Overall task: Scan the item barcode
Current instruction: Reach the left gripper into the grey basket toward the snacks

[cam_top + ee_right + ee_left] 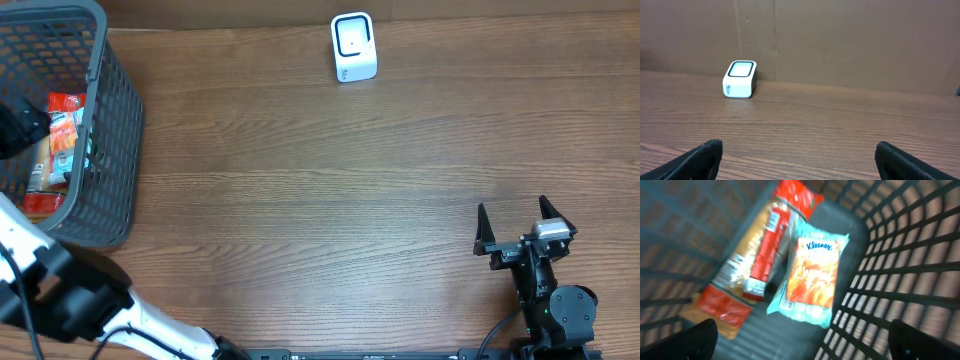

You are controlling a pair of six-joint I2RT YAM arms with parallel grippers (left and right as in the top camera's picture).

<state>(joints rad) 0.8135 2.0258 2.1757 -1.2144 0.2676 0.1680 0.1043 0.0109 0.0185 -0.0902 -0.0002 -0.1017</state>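
The items lie in the dark mesh basket (115,120) at the table's far left. One is a teal and orange Kleenex pack (810,275) (62,148). Beside it lies a long red and yellow packet (757,255). My left gripper (810,347) (18,125) hangs open above the basket floor, both fingers apart and holding nothing, with the Kleenex pack just ahead of it. The white barcode scanner (354,47) (740,79) stands at the table's far edge. At the front right my right gripper (515,228) (802,160) rests open and empty, pointing toward the scanner.
The basket wall (900,270) rises close on the right of my left gripper. A brown cardboard wall (840,40) stands behind the scanner. Bare wooden tabletop (320,190) stretches between basket, scanner and right arm.
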